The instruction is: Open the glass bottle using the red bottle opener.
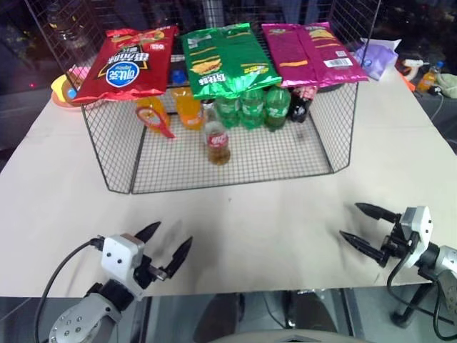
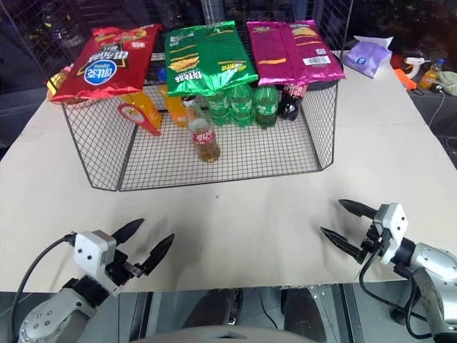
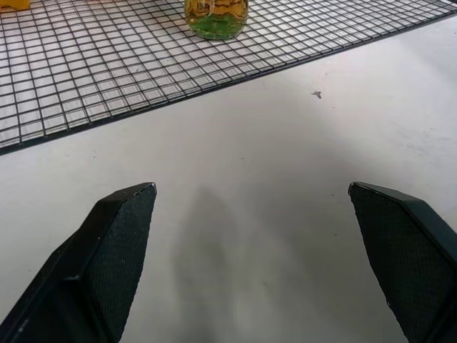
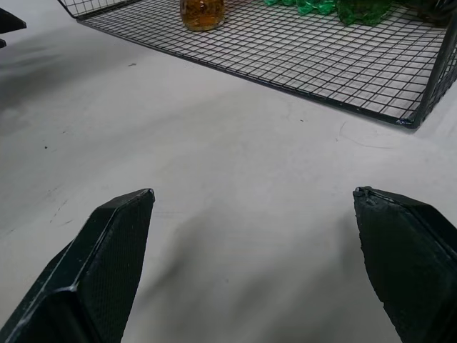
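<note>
The glass bottle (image 1: pixel 218 139), amber with a red label and a silver cap, stands upright on the front part of the wire rack's floor (image 1: pixel 235 171). Its base shows in the left wrist view (image 3: pixel 216 14) and the right wrist view (image 4: pixel 202 11). The red bottle opener (image 1: pixel 156 120) leans ring-end up inside the rack, left of the bottle, in front of an orange bottle. My left gripper (image 1: pixel 171 239) is open over the table's near left. My right gripper (image 1: pixel 350 220) is open at the near right. Both are well short of the rack and hold nothing.
Red (image 1: pixel 127 63), green (image 1: pixel 225 57) and magenta (image 1: pixel 310 51) chip bags lie on top of the rack. Green bottles (image 1: pixel 251 107), orange bottles (image 1: pixel 187 107) and a dark bottle (image 1: pixel 298 106) stand behind the glass one. A purple pack (image 1: pixel 378 53) lies at the far right.
</note>
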